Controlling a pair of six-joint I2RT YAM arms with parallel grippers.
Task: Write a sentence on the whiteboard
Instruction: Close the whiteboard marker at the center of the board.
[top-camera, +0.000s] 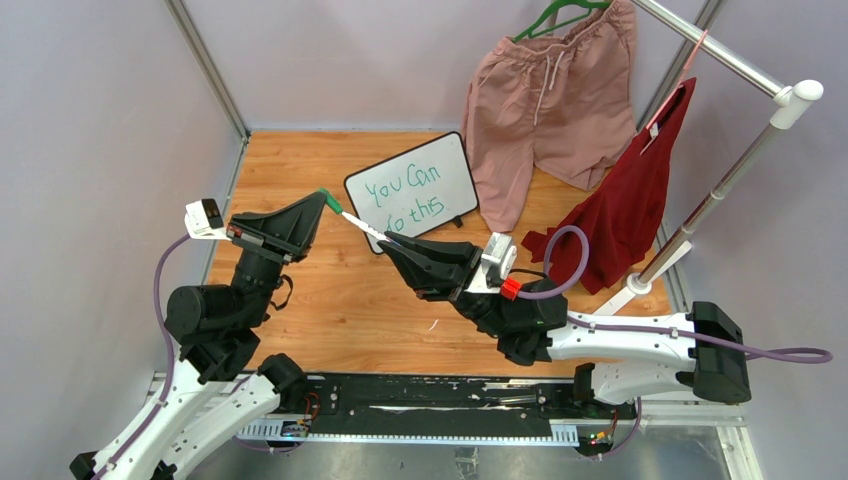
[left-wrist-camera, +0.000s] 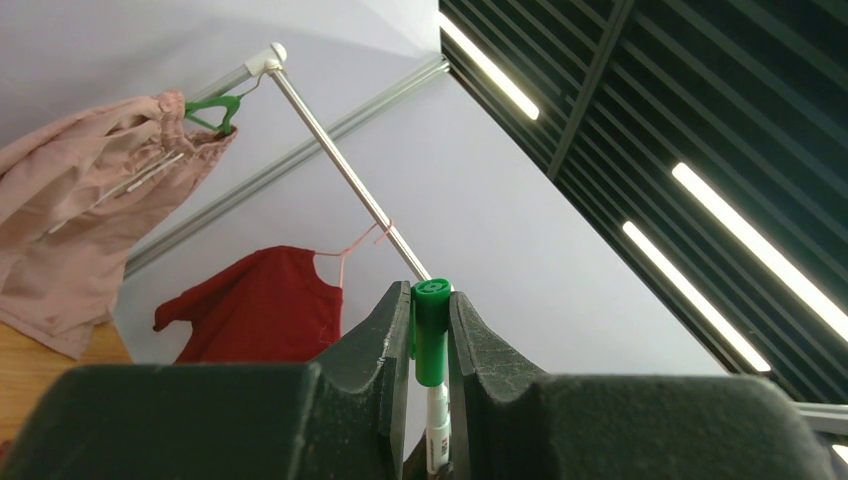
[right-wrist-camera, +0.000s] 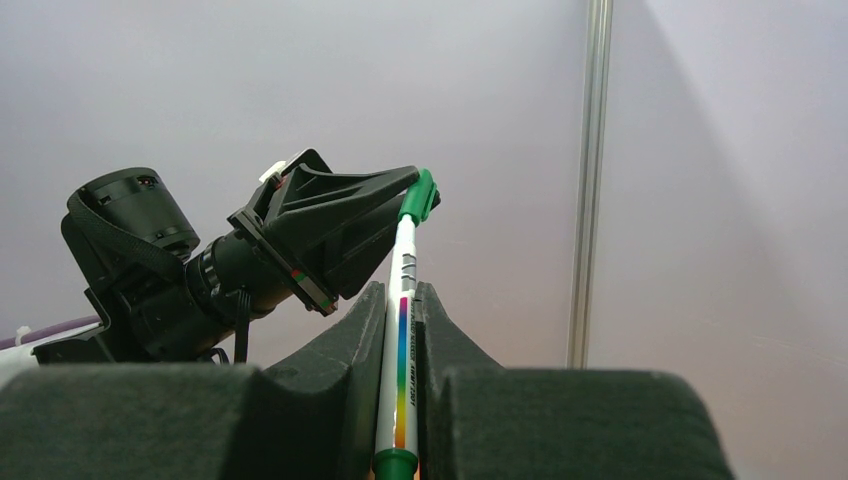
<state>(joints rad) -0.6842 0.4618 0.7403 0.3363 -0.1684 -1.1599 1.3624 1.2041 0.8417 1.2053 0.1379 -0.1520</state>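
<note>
The whiteboard (top-camera: 455, 158) stands tilted at the back middle of the wooden table. On it is the sentence (top-camera: 402, 192) in green marker, "You Can" above "do this". My left gripper (top-camera: 318, 203) is shut on the green cap (left-wrist-camera: 431, 330) of a marker. My right gripper (top-camera: 392, 244) is shut on the white marker body (right-wrist-camera: 400, 350), which has a rainbow stripe. The marker (top-camera: 360, 225) spans between the two grippers in front of the board's lower left corner. The cap sits on the body.
Pink shorts (top-camera: 545, 100) on a green hanger and a red top (top-camera: 630, 200) hang from a metal rail (top-camera: 720, 190) at the back right. Grey walls enclose the wooden table (top-camera: 330, 300) on three sides.
</note>
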